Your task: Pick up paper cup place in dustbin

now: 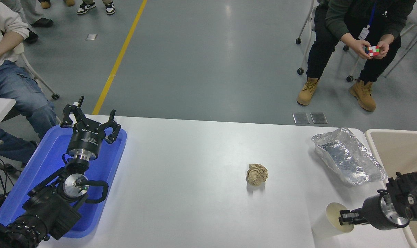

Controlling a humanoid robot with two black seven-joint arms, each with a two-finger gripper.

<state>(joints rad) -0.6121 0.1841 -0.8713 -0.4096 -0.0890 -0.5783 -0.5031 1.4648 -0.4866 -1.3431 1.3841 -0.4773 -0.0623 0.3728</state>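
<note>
White paper cup [332, 220], tilted, is pinched at its rim by the right gripper [347, 218]; lifted or not cannot be told. Dustbin [397, 148] not yet reached.

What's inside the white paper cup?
The right hand has a finger poking into the paper cup through its mouth. Around it only the cream inner wall shows. The cup's bottom is hidden, so anything down there can't be seen.

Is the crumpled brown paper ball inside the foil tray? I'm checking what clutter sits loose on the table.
No, the brown paper ball lies on the bare white table, well apart from the foil tray.
</note>
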